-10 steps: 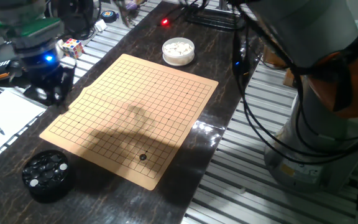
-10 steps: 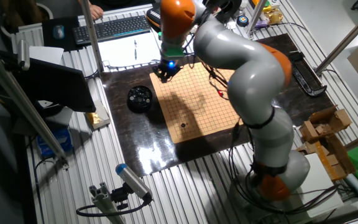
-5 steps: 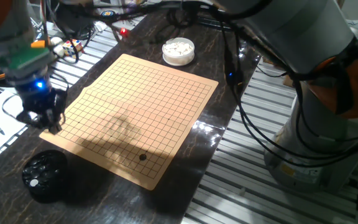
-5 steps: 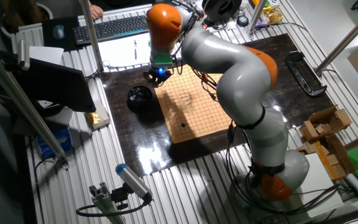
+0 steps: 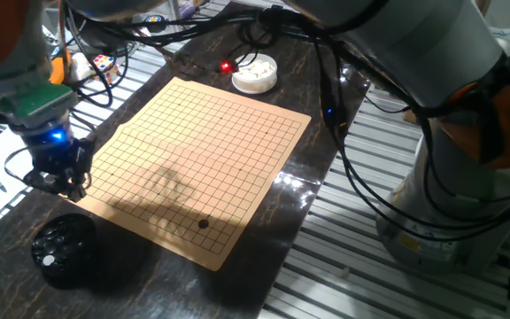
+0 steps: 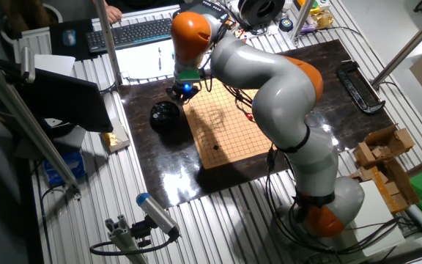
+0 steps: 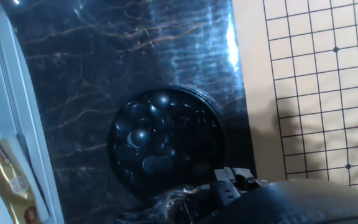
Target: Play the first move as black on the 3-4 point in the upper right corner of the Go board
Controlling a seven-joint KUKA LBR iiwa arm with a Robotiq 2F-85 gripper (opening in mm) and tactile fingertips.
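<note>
**Fingers over the board's edge**

Fingers [image 5: 57,177] hover at the Go board [image 5: 193,151] edge beside the black bowl [image 5: 64,251]; we can't tell their opening. One black stone [image 5: 204,224] sits on the board's near corner.

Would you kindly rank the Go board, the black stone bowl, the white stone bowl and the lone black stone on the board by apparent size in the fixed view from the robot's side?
1. Go board
2. Black stone bowl: nearer the camera, so its lead over the next is unsure
3. White stone bowl
4. Black stone
</note>
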